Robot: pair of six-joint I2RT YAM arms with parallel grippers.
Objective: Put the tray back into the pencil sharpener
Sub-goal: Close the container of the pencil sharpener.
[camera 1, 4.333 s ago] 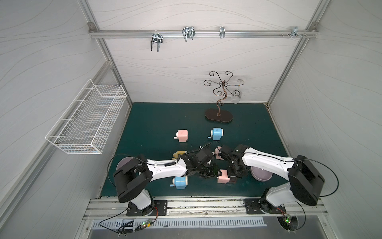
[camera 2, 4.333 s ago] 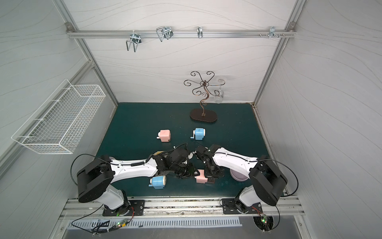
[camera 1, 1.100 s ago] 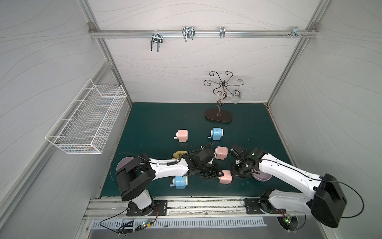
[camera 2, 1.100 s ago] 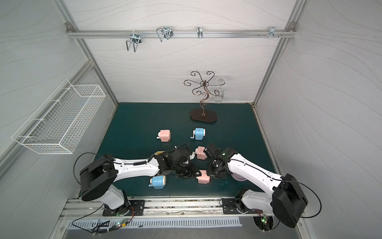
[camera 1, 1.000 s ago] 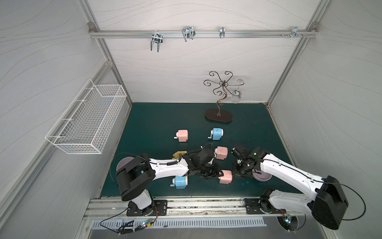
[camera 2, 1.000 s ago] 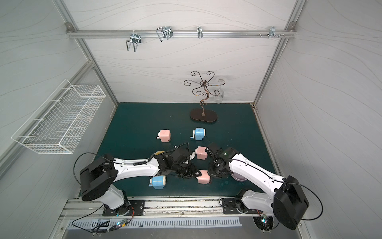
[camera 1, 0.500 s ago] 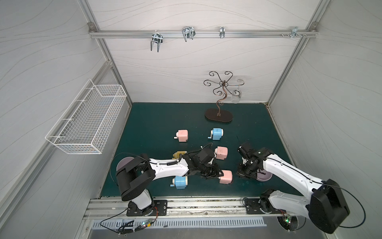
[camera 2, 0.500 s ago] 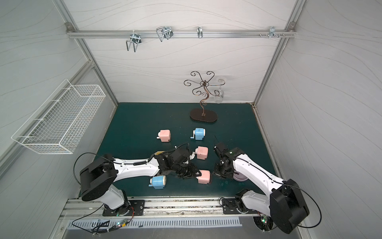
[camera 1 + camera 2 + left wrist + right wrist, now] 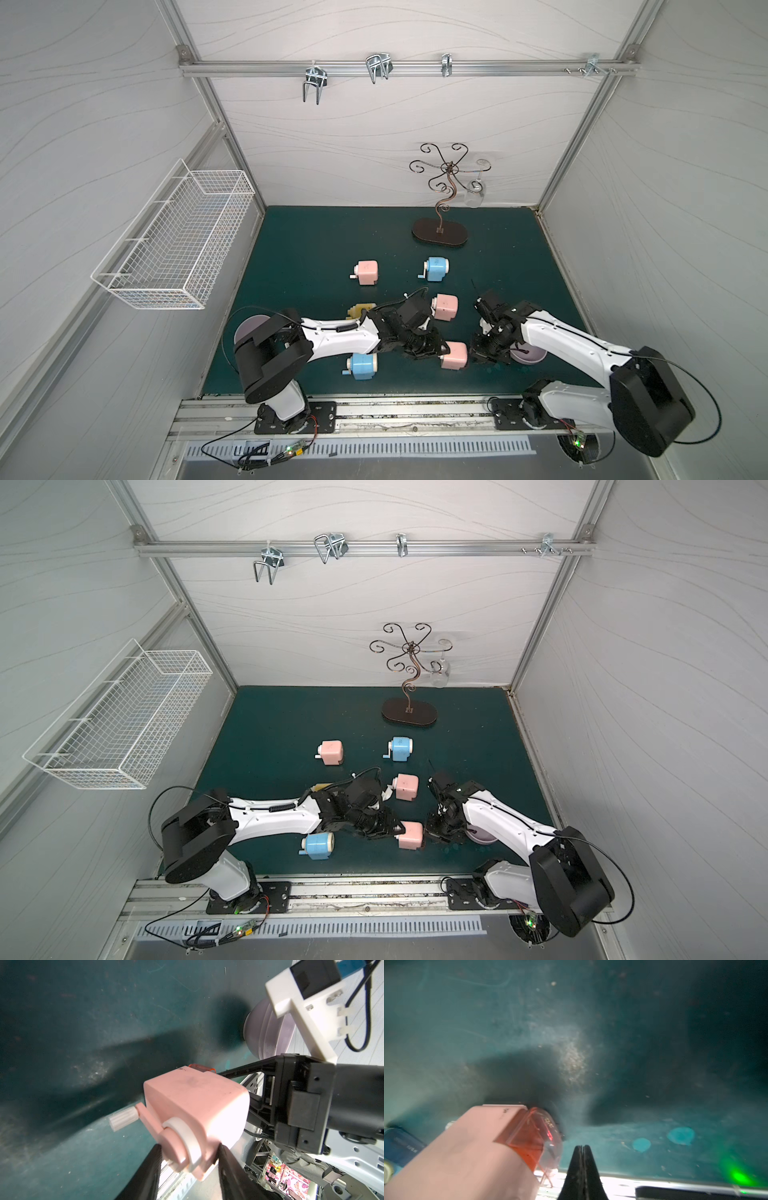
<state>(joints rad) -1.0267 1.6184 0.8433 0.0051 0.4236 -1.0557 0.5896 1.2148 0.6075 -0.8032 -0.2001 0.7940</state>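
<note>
Near the table's front edge, the pink box-shaped plastic pencil sharpener (image 9: 454, 355) lies with its long axis across the green mat (image 9: 311, 249). Its white crank points toward the left arm. The clear red plastic tray (image 9: 535, 1138) sits in the end facing the right arm, its rounded front standing out. The left gripper (image 9: 190, 1147) clamps the crank end. The right gripper (image 9: 582, 1149), jaws pressed together and empty, is just beside the tray. Since four seconds ago the sharpener has shifted slightly to the right, and the right gripper has backed off it.

yellow item (image 9: 360, 309) mostly hidden, pink sharpener (image 9: 456, 1157) cropped at edge
</note>
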